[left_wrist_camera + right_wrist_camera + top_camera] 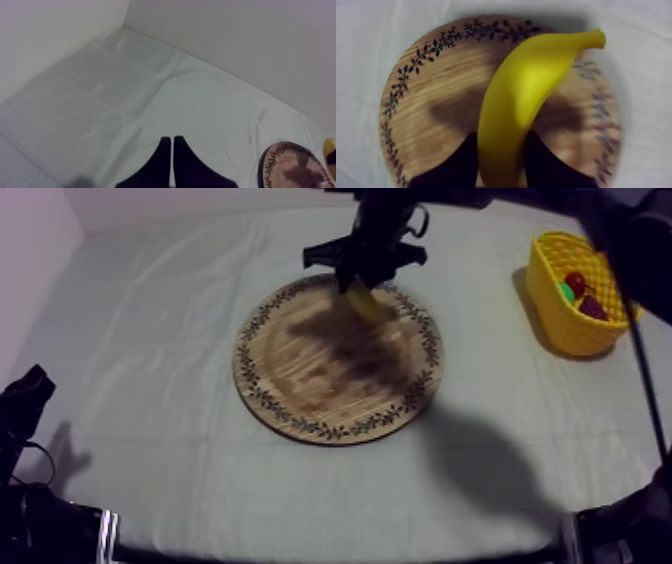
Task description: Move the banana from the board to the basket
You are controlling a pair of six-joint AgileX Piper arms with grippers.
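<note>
Step in hand: the grasp. Right pincer [358,280] is down over the far rim of the wooden board [300,388] and pinching the banana [526,95]. In the right wrist view, one black finger sits on each flank of the fruit's thick end. The rest of the banana runs forward from the pincer across the board, with the stem tip farthest from the fingers [458,167]. There's a shadow on the wood under it, but I can't tell whether it has cleared the board or is resting on it.

Left pincer [171,155] is pressed together into a narrow wedge, holding nothing. It's parked over bare tabletop [150,338], with the board's rim just ahead of it to one side.

Yellow basket [560,328] is well off to the side of the right pincer, on that arm's own side of the tabletop. It already holds a small red fruit [575,283] and a darker piece [592,308] beside it; I can't tell which fruit that one is.

Next, by my read:
- Lift straight up until the banana is clear of the board rim.
- Swing sideways to above the basket.
- Get the long free end over the basket wall before releasing; the grip is near one end, so expect the banana to droop or pivot.
- Room inside is limited by the fruit already there.
</note>
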